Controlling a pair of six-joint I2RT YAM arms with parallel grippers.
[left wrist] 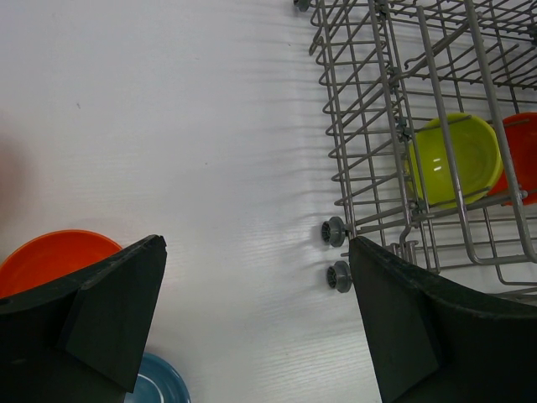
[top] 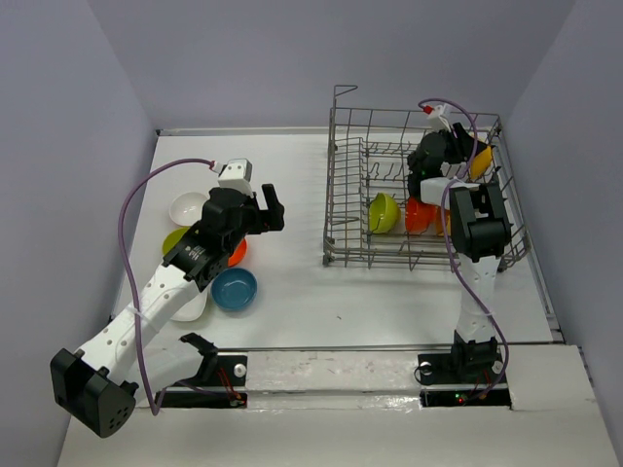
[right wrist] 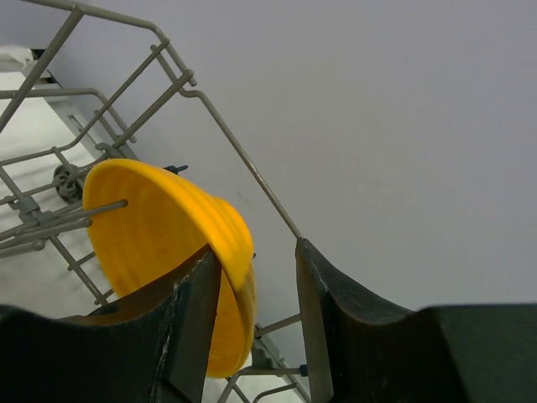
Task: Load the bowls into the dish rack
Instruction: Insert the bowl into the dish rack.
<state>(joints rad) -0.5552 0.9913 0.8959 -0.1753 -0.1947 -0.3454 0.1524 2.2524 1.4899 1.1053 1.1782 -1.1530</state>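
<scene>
I see the right gripper (right wrist: pixel 256 252) parted astride the yellow bowl (right wrist: pixel 159 227)'s rim in the dish rack (top: pixel 343 209), left gripper (left wrist: pixel 256 242) spread wide.

On counter (top: pixel 292 302), right side: dish rack (top: pixel 336 190). Inside, at back right corner: one bowl (top: pixel 480 161); nearer front, side by side: three bowls (top: pixel 384 212). Far left, well apart from rack: loose bowls (top: pixel 235 289), clustered together.

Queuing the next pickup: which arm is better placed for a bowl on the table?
Left. The left gripper hangs open by the blue bowl and orange bowl; the right gripper is inside the rack, straddling a yellow bowl.
</scene>
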